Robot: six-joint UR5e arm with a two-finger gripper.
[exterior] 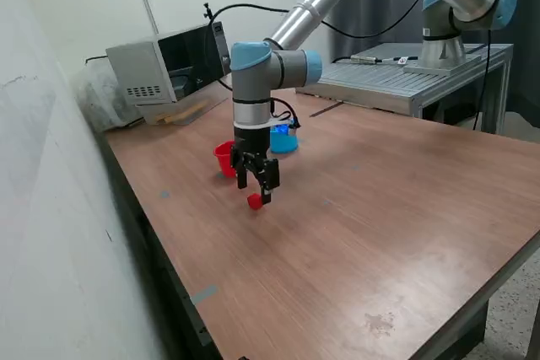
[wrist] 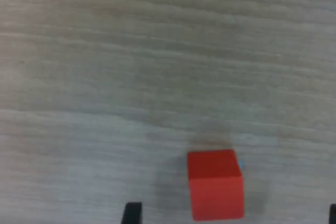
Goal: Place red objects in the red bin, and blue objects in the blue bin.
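Observation:
A small red cube [exterior: 255,201] [wrist: 215,183] lies on the wooden table. My gripper [exterior: 256,188] [wrist: 232,214] hangs straight above it and is open. Its dark fingertips [wrist: 132,211] stand wide apart on either side of the cube without touching it. The red bin [exterior: 224,158] stands just behind the gripper, toward the exterior view's left. The light-blue bin [exterior: 283,141] is farther back, partly hidden by the wrist. I cannot see fully into either bin. A blue object shows in the light-blue bin.
A grey box-shaped device [exterior: 164,65] sits at the table's [exterior: 380,208] back corner near the wall. A metal bench [exterior: 405,82] with the arm's base stands behind the table. The table's near edge runs along the exterior view's lower left.

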